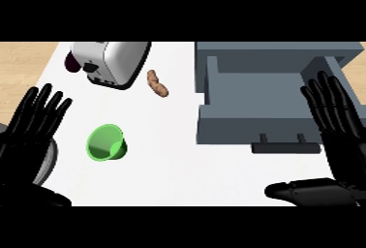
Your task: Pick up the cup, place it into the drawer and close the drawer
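On the white counter you see the green cup standing upright, left of the open grey drawer, while your left hand and right hand both stand open with straight fingers, holding nothing, apart from the cup.

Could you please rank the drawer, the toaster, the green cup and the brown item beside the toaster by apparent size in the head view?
Largest to smallest:
1. drawer
2. toaster
3. green cup
4. brown item
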Controlling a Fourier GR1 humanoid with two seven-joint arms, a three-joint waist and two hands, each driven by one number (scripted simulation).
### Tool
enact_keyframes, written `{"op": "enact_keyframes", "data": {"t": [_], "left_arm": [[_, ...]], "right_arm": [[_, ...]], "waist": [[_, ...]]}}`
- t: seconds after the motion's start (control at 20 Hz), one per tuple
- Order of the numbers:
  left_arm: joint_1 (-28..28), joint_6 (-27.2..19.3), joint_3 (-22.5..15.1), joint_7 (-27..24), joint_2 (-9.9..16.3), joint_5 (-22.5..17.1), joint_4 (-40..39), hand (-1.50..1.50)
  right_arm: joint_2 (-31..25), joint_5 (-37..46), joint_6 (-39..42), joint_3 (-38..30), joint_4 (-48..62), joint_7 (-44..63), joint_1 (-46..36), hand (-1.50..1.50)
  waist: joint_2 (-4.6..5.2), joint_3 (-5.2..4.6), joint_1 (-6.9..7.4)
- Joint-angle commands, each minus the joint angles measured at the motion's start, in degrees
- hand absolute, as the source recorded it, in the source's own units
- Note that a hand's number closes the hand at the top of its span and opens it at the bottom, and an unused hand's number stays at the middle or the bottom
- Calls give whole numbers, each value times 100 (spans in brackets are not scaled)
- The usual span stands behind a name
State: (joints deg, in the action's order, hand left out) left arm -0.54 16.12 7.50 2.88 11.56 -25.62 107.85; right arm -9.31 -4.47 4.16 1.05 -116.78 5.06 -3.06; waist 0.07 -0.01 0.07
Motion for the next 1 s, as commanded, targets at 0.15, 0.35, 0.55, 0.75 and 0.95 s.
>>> {"op": "enact_keyframes", "data": {"t": [0.15,0.35,0.55,0.75,0.95], "left_arm": [[79,563,336,-669,167,285,-1407,-150],[353,503,403,-785,145,502,-1978,-150],[682,773,543,-1287,322,765,-3025,-150],[757,569,490,-1897,210,1337,-3851,-150],[1176,640,626,-2525,373,1597,-5008,-150]], "right_arm": [[-73,-171,106,-158,345,522,-749,-150],[-27,-84,233,-202,287,205,-436,-150],[58,39,213,-232,942,-70,-925,-150],[-40,-60,311,-406,799,-83,-836,-150],[34,130,140,-243,447,290,-995,-150]], "waist": [[-2,-3,-8],[-7,0,-19],[2,-2,-18],[0,-1,-34],[0,-3,-48]]}}
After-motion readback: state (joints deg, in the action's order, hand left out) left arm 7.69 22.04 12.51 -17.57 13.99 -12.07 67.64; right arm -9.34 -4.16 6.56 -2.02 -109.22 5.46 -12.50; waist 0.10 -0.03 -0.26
